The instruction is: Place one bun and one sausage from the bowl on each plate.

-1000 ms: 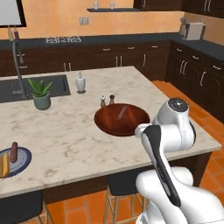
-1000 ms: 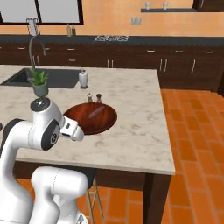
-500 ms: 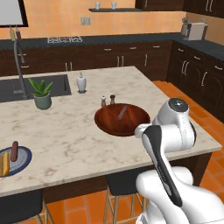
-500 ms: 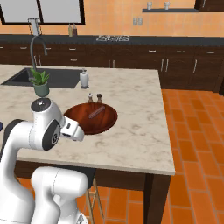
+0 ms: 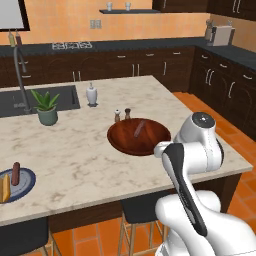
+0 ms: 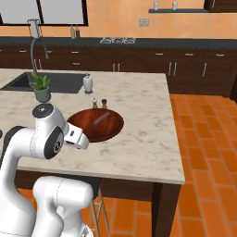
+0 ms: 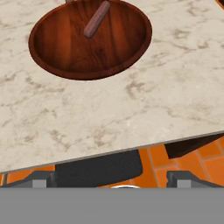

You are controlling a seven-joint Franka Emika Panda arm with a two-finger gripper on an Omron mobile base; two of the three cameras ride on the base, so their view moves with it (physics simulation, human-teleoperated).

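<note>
Marble tabletop point(image 5: 90, 165) fills the middle of a dark-cabineted kitchen, with the wooden bowl point(image 5: 139, 136) near its right front edge. One sausage point(image 7: 96, 19) lies alone in the bowl, slanted, toward the far rim. It looks light, firm and smooth, apt to roll, so I'd pinch it across the middle of its length. The gripper point(image 7: 111, 186) hangs wide and empty over the tabletop's near edge, well short of the bowl. Far left, a blue plate point(image 5: 26, 183) already carries a bun point(image 5: 5, 188) and another sausage.
</note>
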